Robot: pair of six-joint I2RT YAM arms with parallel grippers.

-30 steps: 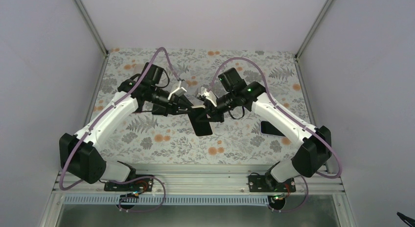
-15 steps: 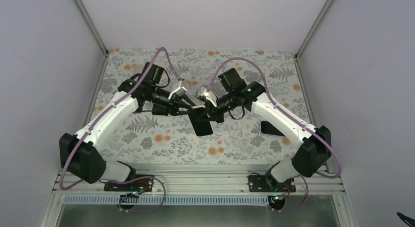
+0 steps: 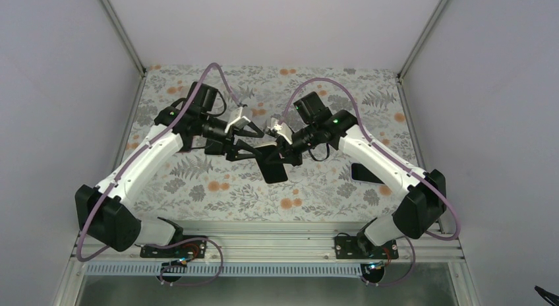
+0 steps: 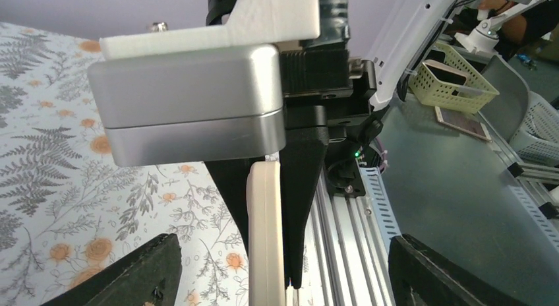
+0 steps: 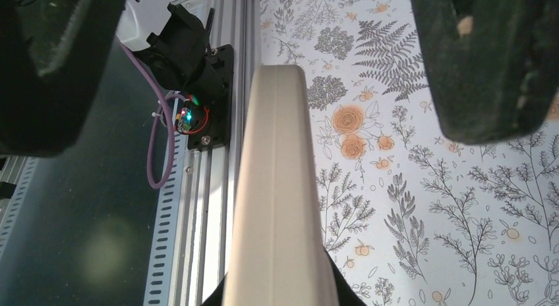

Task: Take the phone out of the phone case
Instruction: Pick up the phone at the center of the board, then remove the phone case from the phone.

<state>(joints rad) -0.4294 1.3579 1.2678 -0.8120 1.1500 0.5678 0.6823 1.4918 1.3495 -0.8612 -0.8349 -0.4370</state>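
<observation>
A flat slab with a dark face and a cream edge, the phone (image 3: 271, 169), hangs above the middle of the table. I cannot tell whether the phone case is still round it. My right gripper (image 3: 277, 150) is shut on its upper end, its black fingers (image 4: 300, 187) pressed against the flat faces. In the right wrist view the phone (image 5: 277, 187) runs up from between the jaws of the right gripper (image 5: 277, 294). My left gripper (image 3: 256, 146) is open, its fingers (image 5: 488, 62) wide apart on either side of the phone without touching it.
A dark flat object with a pale edge (image 3: 364, 173) lies on the floral table under my right forearm. An aluminium rail (image 3: 264, 230) runs along the near edge. Enclosure walls stand on three sides. A yellow basket (image 4: 451, 78) sits beyond the table.
My left gripper has opened off the phone's end. The right gripper still holds the phone in the same place.
</observation>
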